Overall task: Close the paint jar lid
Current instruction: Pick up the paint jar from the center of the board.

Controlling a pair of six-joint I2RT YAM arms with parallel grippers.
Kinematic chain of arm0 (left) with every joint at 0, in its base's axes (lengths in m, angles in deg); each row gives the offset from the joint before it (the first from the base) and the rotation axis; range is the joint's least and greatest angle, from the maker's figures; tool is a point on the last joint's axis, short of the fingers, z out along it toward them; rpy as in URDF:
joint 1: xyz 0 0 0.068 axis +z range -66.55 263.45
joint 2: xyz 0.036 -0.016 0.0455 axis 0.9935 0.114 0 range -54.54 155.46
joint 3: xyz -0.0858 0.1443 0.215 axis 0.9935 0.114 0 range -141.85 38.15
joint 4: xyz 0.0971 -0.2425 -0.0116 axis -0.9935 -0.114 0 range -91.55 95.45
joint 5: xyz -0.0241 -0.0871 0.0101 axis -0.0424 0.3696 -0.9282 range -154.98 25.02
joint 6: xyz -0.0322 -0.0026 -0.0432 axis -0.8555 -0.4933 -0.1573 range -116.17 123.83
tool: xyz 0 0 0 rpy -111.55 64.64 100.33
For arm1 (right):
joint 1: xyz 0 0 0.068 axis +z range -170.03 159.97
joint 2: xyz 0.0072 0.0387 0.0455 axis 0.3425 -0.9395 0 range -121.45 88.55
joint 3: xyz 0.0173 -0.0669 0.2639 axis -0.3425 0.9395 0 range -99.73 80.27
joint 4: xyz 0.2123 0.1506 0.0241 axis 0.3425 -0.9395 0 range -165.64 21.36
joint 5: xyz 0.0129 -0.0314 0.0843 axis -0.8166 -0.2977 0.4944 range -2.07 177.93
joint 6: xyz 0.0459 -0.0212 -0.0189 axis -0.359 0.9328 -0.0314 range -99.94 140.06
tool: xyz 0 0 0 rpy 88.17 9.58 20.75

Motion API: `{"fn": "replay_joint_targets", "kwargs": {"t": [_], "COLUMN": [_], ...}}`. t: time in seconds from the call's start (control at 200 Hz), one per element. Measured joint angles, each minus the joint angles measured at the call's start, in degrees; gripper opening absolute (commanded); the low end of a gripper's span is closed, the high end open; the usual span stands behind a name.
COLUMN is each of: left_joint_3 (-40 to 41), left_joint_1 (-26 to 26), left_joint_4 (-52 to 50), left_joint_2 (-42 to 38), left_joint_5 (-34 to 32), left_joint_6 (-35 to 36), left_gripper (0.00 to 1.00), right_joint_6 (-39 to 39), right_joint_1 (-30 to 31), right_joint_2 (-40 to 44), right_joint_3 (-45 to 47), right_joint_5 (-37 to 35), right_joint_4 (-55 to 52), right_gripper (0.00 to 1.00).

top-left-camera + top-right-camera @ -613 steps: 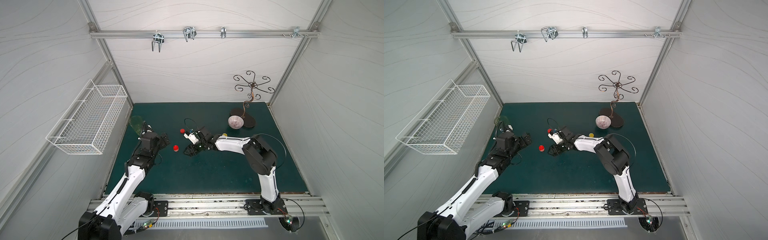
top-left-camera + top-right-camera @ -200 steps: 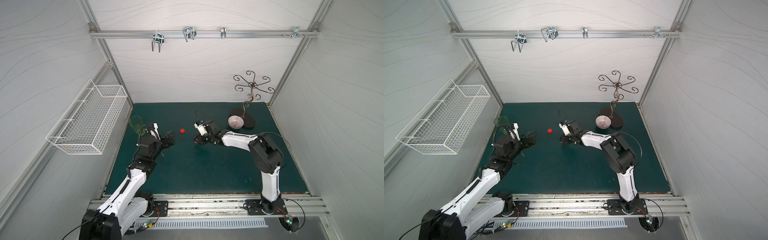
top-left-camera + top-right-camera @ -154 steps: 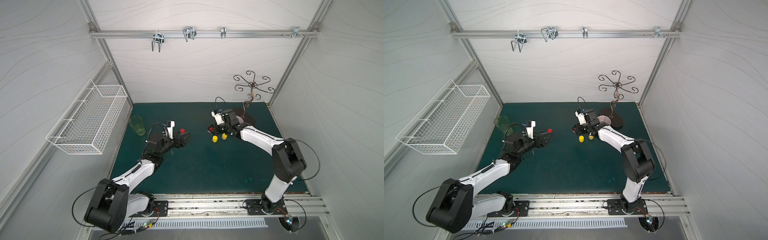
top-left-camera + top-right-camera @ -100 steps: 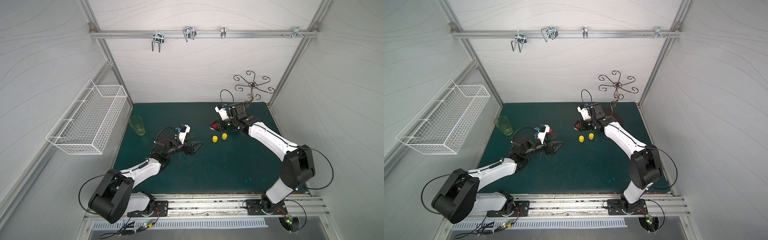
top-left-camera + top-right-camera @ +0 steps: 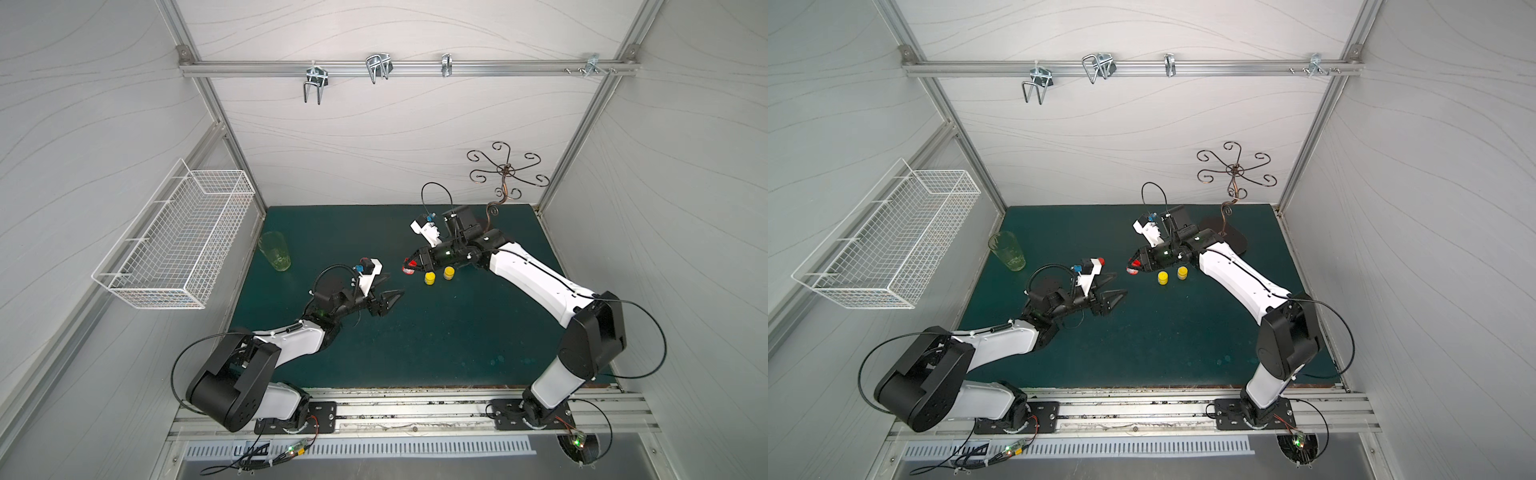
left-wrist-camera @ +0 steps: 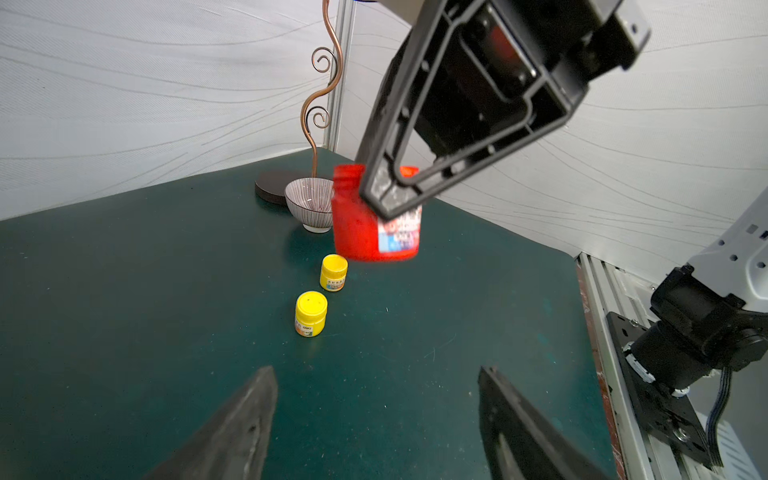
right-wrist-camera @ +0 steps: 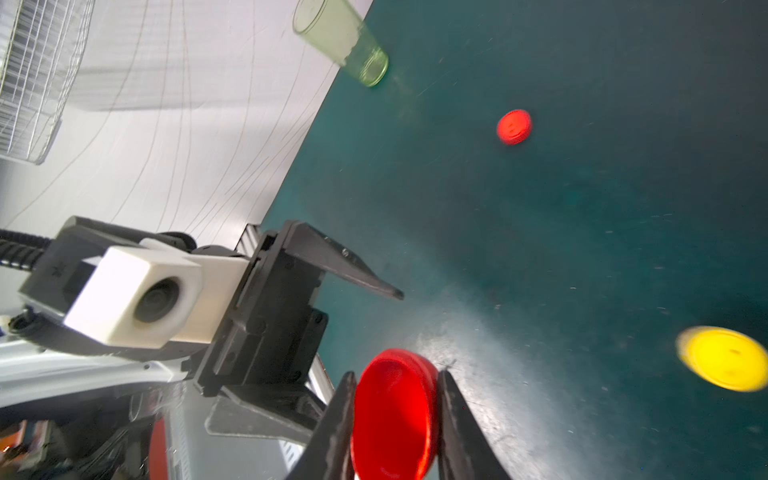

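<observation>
Green surface [image 5: 415, 353], white walls. Right hand [image 7: 397, 376] clamps open red jar [image 6: 361, 232], aloft. Left hand [image 6: 376, 370] empty, jaws apart, facing jar. Red lid [image 7: 514, 126] flat on surface beside left hand. Lid likely light, rigid, slick: pinch across rim.

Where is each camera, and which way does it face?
Top views: overhead, above the bases, looking down at the mat; both arms show.
Left wrist: left arm, facing the right claw gripping the red jar; open left claw shows.
Right wrist: right arm, facing the left claw and red lid; own fingers show.
Shared: every view shows the red jar.
</observation>
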Motion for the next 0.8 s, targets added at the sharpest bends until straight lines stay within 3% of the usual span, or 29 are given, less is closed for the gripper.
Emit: {"fn": "replay_joint_targets", "kwargs": {"t": [0.3,0.8], "left_joint_3": [0.0,0.0], "left_joint_1": [-0.2,-0.5], "left_joint_4": [0.7,-0.3], "left_joint_2": [0.0,0.0], "left_joint_5": [-1.4,-1.7], "left_joint_6": [0.9,1.7], "left_gripper": [0.74,0.55], "right_joint_6": [-4.0,-6.8], "right_joint_1": [2.9,3.7], "right_joint_2": [-2.4,-2.4], "right_joint_3": [1.7,4.1], "right_joint_5": [1.3,1.7], "right_joint_4": [2.8,6.6], "right_gripper": [0.26,0.26]}}
